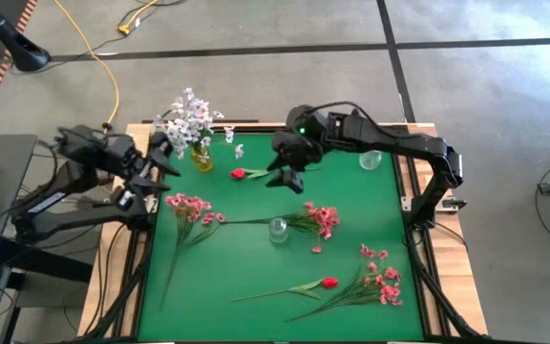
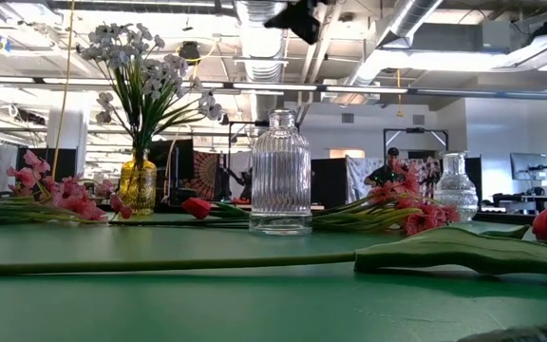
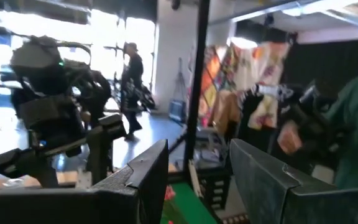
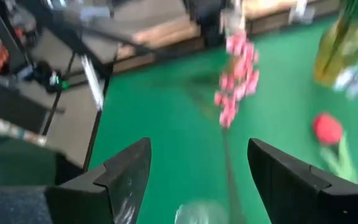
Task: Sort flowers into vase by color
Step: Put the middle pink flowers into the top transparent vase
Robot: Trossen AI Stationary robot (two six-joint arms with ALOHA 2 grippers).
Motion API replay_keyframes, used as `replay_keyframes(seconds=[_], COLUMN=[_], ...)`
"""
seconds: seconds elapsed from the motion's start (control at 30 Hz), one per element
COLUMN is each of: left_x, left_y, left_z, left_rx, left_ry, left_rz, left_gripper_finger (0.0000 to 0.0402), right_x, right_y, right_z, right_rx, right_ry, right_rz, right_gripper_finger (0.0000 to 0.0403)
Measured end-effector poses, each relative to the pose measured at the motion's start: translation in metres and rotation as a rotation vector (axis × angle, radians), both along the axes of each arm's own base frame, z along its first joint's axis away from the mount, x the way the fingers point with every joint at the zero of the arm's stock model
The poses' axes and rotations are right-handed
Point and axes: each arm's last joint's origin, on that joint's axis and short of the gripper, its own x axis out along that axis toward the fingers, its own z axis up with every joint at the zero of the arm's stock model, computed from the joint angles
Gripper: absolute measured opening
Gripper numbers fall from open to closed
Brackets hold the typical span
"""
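Whitish-lavender flowers stand in a yellow vase at the mat's far left. A red bud lies beside it, its stem running right. Three pink sprays lie on the mat: left, middle and near right. A second red bud lies near the front. My right gripper hovers open above the first bud's stem, high over the table. My left gripper is open at the mat's left edge, beside the yellow vase.
An empty clear ribbed vase stands mid-mat, and another clear vase stands at the far right. The green mat lies within a wooden table edge. A person shows in the room behind.
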Motion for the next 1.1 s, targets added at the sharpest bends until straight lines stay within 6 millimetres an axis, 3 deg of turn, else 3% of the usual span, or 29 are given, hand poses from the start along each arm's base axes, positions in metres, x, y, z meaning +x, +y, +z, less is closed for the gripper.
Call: replay_keyframes(seconds=[0.27,0.47,0.73,1.1], left_x=[0.026,0.038,0.055,0.058], left_y=[0.003,0.0,-0.02,-0.048], left_z=[0.008,0.008,-0.005,-0.041], left_rx=[0.06,0.121,0.157,0.067], left_ry=[0.056,0.214,0.375,0.751], left_rz=[-0.021,0.067,0.06,0.171], left_gripper_finger=[0.0162,0.0162,0.0162,0.0162], right_x=[-0.016,-0.02,-0.023,-0.028], right_y=[0.026,0.042,0.059,0.059], right_z=[-0.02,-0.024,-0.026,-0.029], right_rx=[-0.02,-0.089,-0.156,-0.207], right_ry=[0.295,0.367,0.392,0.435], right_rz=[0.04,0.063,0.149,0.191], right_gripper_finger=[0.0295,0.0295,0.0295,0.0295])
